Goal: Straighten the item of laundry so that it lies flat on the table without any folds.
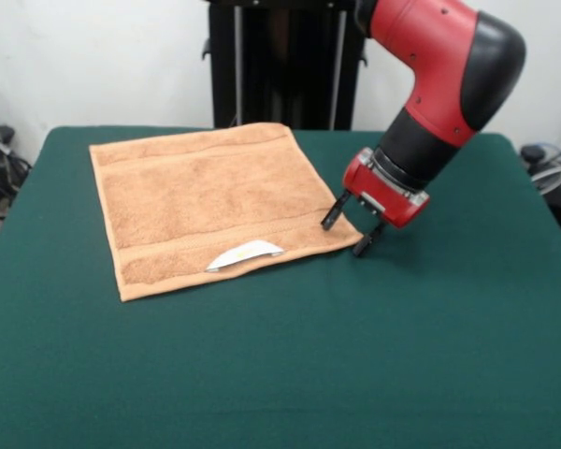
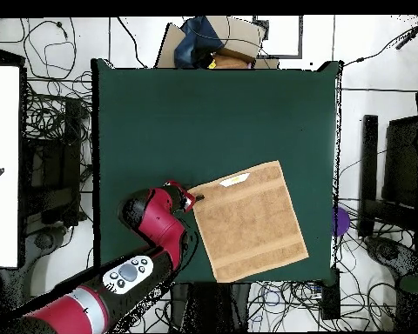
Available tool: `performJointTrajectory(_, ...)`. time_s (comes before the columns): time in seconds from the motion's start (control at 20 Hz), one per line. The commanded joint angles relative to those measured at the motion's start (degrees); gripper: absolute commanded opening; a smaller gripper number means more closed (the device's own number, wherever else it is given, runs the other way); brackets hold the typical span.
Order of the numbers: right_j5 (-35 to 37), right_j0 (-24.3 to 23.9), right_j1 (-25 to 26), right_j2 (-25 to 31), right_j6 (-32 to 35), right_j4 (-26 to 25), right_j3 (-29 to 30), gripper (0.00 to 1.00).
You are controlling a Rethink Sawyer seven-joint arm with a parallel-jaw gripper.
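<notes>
One small tan towel (image 1: 210,210) lies spread on the green counter (image 1: 374,355), toward the side where the arm stands, and it already looks flat — no fold that I can make out, only the white label (image 1: 245,253) curling up a little at its front border. The hand (image 1: 350,230) hangs right at the towel's corner, tilted, its two dark fingers (image 1: 333,213) spread a modest way apart and holding nothing; one tip sits at the cloth's edge, the other just off it over the felt.

It's terry — soft, light, limp, nothing to break. I'd guess it drags rather than slides on that felt, so a pull at one corner would likely bunch it. If any tidying is left, the woven border bands or a corner give the firmest pinch, taken low against the counter.
</notes>
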Motion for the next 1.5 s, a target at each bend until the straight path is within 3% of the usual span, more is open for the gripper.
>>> performJointTrajectory(0.05, 3.0, -2.8, 3.2, 11.6, 16.0, -0.2, -1.0, 1.0)
performJointTrajectory(1.4, 0.4, -4.8, 2.2, 14.1, 14.8, -1.1, -0.1, 1.0)
performJointTrajectory(1.45, 0.3, -4.8, 2.2, 14.2, 14.8, -1.1, -0.1, 0.0)
performJointTrajectory(1.5, 0.4, -4.8, 2.2, 14.2, 14.8, -1.2, -0.1, 0.0)
